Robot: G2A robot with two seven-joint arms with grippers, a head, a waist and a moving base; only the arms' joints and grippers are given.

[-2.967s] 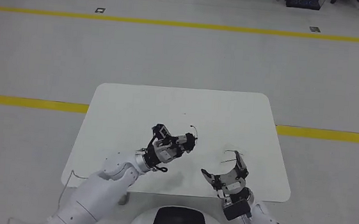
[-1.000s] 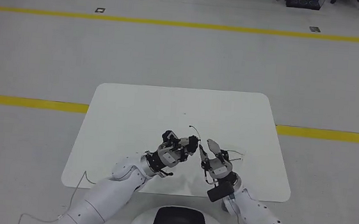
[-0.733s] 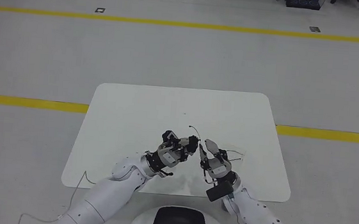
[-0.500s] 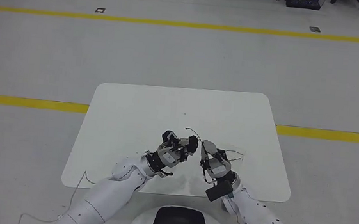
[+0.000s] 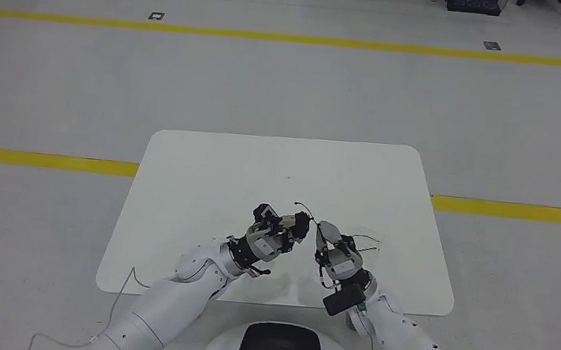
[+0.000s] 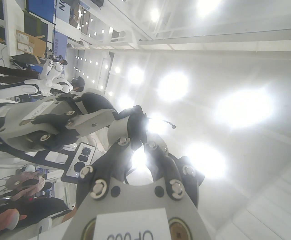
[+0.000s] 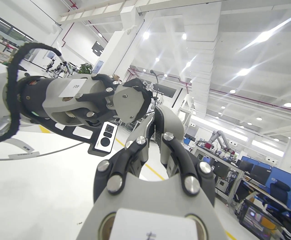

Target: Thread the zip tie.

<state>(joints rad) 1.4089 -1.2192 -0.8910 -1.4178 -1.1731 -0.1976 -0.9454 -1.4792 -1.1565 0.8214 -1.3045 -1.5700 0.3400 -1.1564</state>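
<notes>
We are pinching the zip tie (image 6: pixel 173 126) between left tool (image 5: pixel 297 224) and right tool (image 7: pixel 154 120); next, seemingly, pulling it through with right tool.

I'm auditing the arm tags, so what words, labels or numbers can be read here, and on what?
"左": white label on the left claw's housing.
Slanted label on the right claw's housing, left wrist view: too skewed to read.
Base labels nearest each wrist camera: cut off by the frame, unreadable in full.
Wall signs behind: too small to read.
</notes>
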